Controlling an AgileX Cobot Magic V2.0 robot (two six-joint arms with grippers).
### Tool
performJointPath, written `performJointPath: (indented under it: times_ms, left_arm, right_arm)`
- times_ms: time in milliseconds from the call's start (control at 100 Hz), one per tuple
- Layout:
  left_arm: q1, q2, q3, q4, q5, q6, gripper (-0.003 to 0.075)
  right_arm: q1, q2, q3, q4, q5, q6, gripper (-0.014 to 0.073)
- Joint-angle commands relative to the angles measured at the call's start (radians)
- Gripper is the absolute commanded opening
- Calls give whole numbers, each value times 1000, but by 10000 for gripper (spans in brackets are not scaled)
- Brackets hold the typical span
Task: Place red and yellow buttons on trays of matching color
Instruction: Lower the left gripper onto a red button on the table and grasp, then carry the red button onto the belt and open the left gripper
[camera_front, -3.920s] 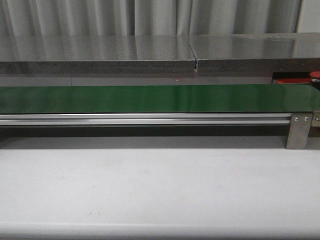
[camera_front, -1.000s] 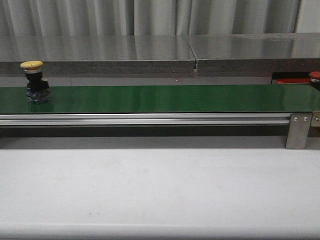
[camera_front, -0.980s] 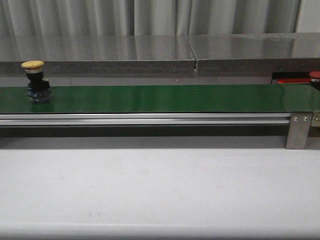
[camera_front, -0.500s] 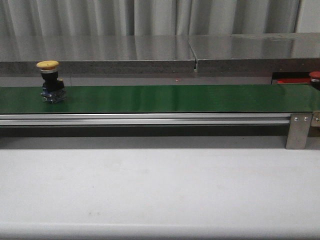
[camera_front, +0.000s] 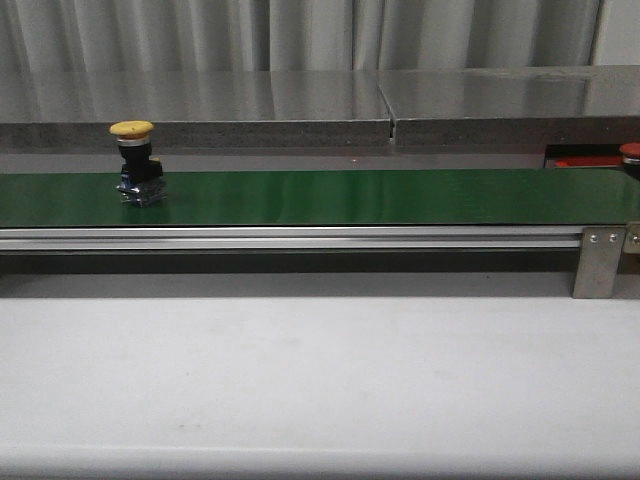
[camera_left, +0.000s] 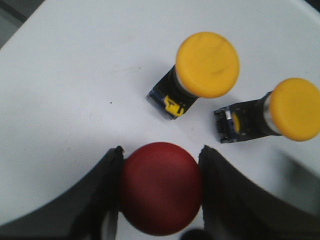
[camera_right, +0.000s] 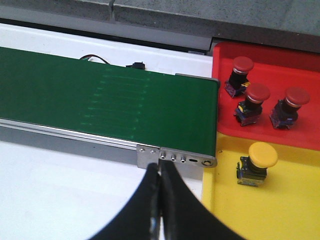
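A yellow-capped button (camera_front: 135, 165) stands upright on the green belt (camera_front: 350, 197), toward its left end. In the left wrist view my left gripper (camera_left: 161, 150) is shut on a red button (camera_left: 161, 195), its fingers pressing both sides of the domed cap above a white surface. Two more yellow buttons (camera_left: 207, 65) (camera_left: 295, 116) lie just beyond it. My right gripper (camera_right: 159, 167) is shut with nothing in it, over the belt's end bracket. Past the belt's end, the red tray (camera_right: 300, 65) holds three red buttons (camera_right: 258, 93). The yellow tray (camera_right: 265, 210) holds one yellow button (camera_right: 263, 155).
A steel ledge (camera_front: 300, 105) runs behind the belt and an aluminium rail (camera_front: 300, 238) along its front. The white tabletop (camera_front: 320, 380) lies in front. The red tray's edge (camera_front: 585, 160) and a red button cap (camera_front: 630, 151) show at the far right.
The yellow button came onto the empty belt from the left and has ridden rightward along it. Nothing else in the front view has moved.
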Motion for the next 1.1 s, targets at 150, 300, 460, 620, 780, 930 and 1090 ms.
performJointPath:
  times_ms: [150,300,460,620,780,930,1090]
  left_arm:
    - [-10,-224,-34,-48,33,3,62]
    - [-38,-315,-26,-52,91,3,62]
    - [-101,-377,20,-53,100,4,62]
    - [-177,-387,85,-48,96,9,62]
    - [-254,-383,177,-45,36,34,62]
    - [-298,-383,249,-34,-14,37,62]
    - [-321,-381,277,-29,-26,88,73]
  right_arm:
    - [2,-6,-27,26,-53,-9,-67]
    - [2,-6,-27,26,-53,-9,-67]
    - [2,-6,-27,26,-53,-9,-67]
    - [2,-6,-27,26,-53,-9,-67]
    - [2,-6,-27,26,-53,-9,-67]
    - [2,-6,-27,26,-53,-9,-67]
    - [2,-6,-27,26,-53,-9,-67]
